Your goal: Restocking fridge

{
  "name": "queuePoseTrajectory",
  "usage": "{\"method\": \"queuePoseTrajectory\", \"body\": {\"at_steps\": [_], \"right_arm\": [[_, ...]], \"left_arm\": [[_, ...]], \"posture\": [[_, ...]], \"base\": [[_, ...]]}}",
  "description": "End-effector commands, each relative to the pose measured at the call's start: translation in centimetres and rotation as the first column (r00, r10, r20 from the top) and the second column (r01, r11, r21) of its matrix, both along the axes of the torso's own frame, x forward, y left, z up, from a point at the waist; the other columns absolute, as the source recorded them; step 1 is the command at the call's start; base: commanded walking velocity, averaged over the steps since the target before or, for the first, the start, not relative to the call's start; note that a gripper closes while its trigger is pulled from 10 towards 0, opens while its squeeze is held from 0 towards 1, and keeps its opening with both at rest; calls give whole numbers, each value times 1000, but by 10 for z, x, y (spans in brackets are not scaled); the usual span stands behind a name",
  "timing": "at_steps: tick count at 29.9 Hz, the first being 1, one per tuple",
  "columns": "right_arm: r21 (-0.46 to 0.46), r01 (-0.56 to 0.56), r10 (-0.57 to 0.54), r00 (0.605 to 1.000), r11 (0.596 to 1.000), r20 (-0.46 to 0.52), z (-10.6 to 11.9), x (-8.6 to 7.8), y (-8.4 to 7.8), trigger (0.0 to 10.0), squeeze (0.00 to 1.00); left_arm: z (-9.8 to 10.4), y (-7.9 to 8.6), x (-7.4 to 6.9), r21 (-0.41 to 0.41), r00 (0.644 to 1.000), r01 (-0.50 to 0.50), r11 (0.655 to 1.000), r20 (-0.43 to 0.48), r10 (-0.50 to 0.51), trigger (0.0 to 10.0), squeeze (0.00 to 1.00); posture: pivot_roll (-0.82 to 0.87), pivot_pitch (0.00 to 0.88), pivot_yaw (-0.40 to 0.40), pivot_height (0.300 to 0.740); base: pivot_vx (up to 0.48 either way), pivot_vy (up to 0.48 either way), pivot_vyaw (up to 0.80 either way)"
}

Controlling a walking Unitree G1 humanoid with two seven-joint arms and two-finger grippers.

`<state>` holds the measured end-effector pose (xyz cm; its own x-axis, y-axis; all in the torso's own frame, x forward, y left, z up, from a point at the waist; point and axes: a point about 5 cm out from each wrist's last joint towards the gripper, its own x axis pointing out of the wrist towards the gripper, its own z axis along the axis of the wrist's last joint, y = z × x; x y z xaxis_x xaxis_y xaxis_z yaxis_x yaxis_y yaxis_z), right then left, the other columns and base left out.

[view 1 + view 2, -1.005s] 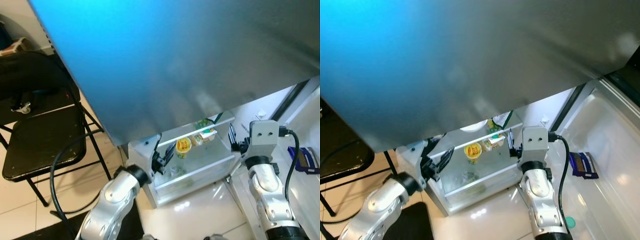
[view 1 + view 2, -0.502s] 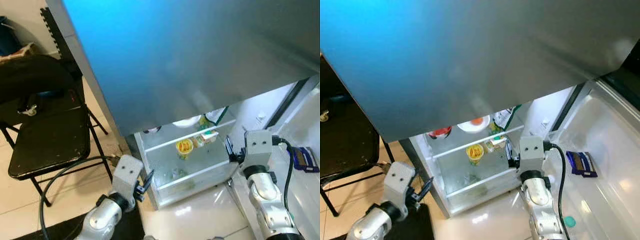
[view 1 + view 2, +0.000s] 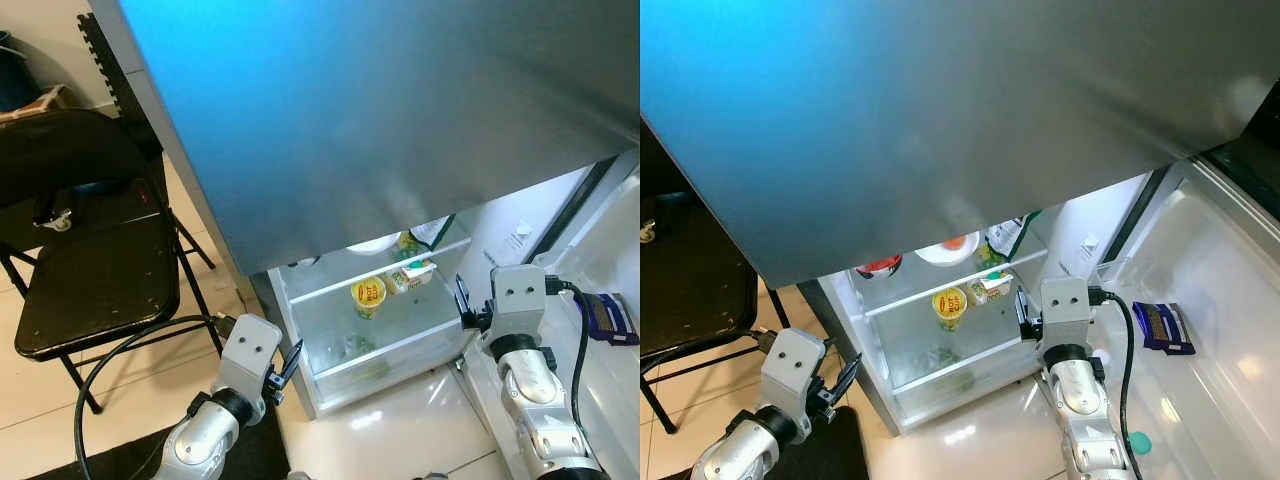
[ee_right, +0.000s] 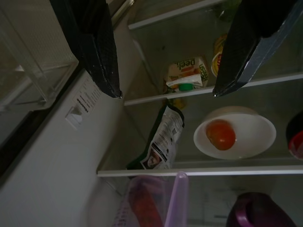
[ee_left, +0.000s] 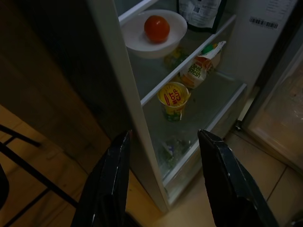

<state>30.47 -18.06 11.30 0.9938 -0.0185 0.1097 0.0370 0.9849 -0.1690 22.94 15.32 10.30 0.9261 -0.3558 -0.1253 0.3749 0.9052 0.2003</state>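
Fridge (image 3: 940, 345) stands open ahead; yellow cup (image 5: 173, 96) on its lower shelf. Left gripper (image 5: 163, 182) wide, empty, outside the left wall. Right gripper (image 4: 163, 90) wide, empty, facing the shelves.

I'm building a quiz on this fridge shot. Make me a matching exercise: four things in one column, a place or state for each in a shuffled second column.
Things:
1. tomato
2. yellow cup
3. blue packet
4. left gripper

Places or states:
A. in the door shelf
B. open, outside the fridge
C. in the white bowl
D. beside the carton, on a lower shelf

Pairs: 1-C, 2-D, 3-A, 4-B
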Motion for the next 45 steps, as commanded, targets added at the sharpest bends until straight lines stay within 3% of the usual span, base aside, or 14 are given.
{"method": "queuePoseTrajectory", "body": {"at_steps": [1, 11, 17, 34, 45], "right_arm": [[-6, -7, 7, 1000, 1000, -22, -6, -4, -1, 10000, 0], [2, -59, 59, 997, 998, -54, -20, -11, 11, 10000, 0], [9, -75, 75, 995, 997, -72, -26, -13, 15, 10000, 0], [8, -76, 77, 994, 997, -78, -28, -14, 15, 10000, 0], [10, -75, 76, 994, 997, -83, -29, -14, 15, 10000, 0]], "left_arm": [[-7, 3, -2, 17, 1000, -8, 1000, -24, 8, 10000, 0], [-8, 3, -1, 0, 999, -22, 1000, -30, 22, 10000, 0], [-8, 1, 3, -61, 997, -69, 996, -44, 66, 10000, 0], [-8, -5, 8, -107, 993, -106, 989, -63, 100, 10000, 0], [-9, -5, 9, -93, 991, -118, 989, -66, 112, 10000, 0]], "posture": [[-65, 181, 20, 737], [-66, 181, 20, 737], [-67, 180, 20, 737], [-75, 172, 23, 737], [-75, 177, 25, 737]], "base": [[0, 0, 0], [0, 0, 0], [0, 0, 0], [0, 0, 0], [0, 0, 0]]}}
